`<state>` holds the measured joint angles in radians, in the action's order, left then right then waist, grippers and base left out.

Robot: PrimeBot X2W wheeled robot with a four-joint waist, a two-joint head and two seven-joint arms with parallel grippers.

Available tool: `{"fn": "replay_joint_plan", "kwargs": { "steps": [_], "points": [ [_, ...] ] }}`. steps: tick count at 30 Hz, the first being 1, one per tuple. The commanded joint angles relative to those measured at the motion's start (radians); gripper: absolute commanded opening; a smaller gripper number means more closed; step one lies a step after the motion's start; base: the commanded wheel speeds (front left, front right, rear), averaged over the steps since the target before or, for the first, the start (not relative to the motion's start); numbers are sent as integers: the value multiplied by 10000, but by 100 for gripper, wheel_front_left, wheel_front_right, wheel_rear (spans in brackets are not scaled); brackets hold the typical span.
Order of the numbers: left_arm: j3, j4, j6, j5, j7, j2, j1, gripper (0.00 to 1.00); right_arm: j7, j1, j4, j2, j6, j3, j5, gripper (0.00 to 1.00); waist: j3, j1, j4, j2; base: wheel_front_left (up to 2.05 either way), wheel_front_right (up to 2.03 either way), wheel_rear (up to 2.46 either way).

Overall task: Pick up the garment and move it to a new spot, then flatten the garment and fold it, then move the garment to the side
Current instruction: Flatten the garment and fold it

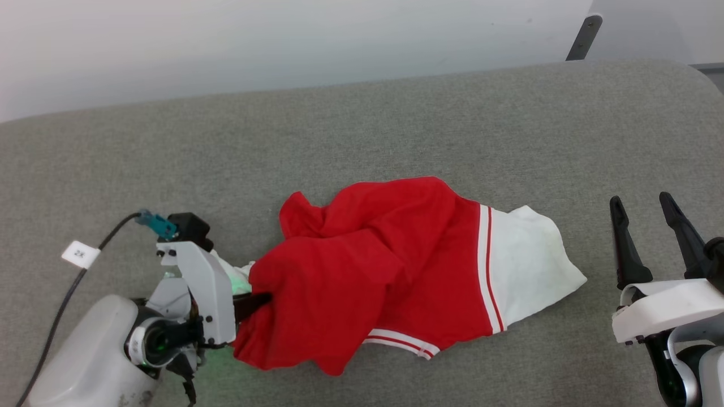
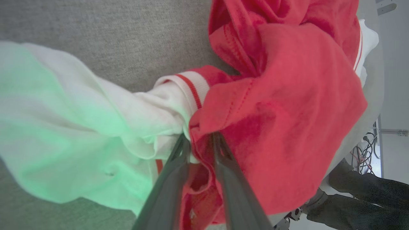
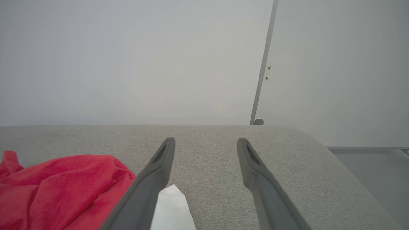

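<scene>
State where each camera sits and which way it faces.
Head view: on the head, looking forward and down at the garment on the grey surface; left claw lower left, right claw lower right.
Left wrist view: on the left wrist, looking along the left claw's fingers, which pinch a red fold.
Right wrist view: on the right wrist, looking along the open right claw toward a pale wall.
Shared: head and left wrist views both show the left claw gripping the garment.

Grey fabric surface (image 1: pixel 396 124) (white wall (image 1: pixel 226 45) behind)
</scene>
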<state>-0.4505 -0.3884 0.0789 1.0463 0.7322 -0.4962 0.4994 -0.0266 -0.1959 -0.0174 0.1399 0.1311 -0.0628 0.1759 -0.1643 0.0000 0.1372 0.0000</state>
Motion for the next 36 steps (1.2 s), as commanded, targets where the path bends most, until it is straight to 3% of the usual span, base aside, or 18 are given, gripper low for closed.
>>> {"fn": "replay_joint_plan", "kwargs": {
  "steps": [1, 2, 3, 14, 24, 30, 31, 33, 35, 36],
  "points": [
    [-26, 0, -12, 18, 53, 27, 43, 33, -54, -111, -9, -41, -8, -42, 16, 100, -2, 0, -18, 0, 0, 0, 0],
    [-38, -8, -30, 36, 72, 40, 35, 33, -57, -116, -13, -45, -8, -40, 14, 100, -8, 0, -34, 0, 0, 0, 0],
    [-58, -25, -56, 43, 108, 54, 27, 0, -60, -120, -17, -48, -8, -31, 22, 100, -11, 0, -47, 0, 0, 0, 0],
    [160, 290, -306, 272, 277, 21, 324, 0, -79, -63, -24, -61, -7, -59, 56, 100, -64, 0, -132, 0, 0, 0, 0],
    [564, 1360, -943, 524, 568, 103, 1211, 0, -81, -171, -82, -91, -7, 1, 116, 100, -218, 0, -45, 0, 0, 0, 0],
    [581, 1272, -869, 202, 134, 224, 1688, 0, -120, -208, -176, -105, -7, 118, 207, 100, -345, 0, 107, 0, 0, 0, 0],
    [534, 1180, -814, 139, 48, 268, 1722, 5, -137, -207, -191, -107, -8, 123, 208, 100, -365, 0, 124, 0, 0, 0, 0],
    [462, 916, -644, 38, -161, 368, 1796, 45, -172, -211, -219, -109, -8, 124, 224, 100, -391, 0, 151, 0, 0, 0, 0],
    [414, 599, -461, -16, -356, 447, 1821, 45, -178, -217, -256, -111, -8, 125, 236, 100, -399, 0, 163, 0, 0, 0, 0],
    [375, 469, -362, -66, -438, 456, 1822, 57, -179, -226, -275, -113, -8, 131, 233, 100, -397, 0, 166, 0, 0, 0, 0]
  ]
}}
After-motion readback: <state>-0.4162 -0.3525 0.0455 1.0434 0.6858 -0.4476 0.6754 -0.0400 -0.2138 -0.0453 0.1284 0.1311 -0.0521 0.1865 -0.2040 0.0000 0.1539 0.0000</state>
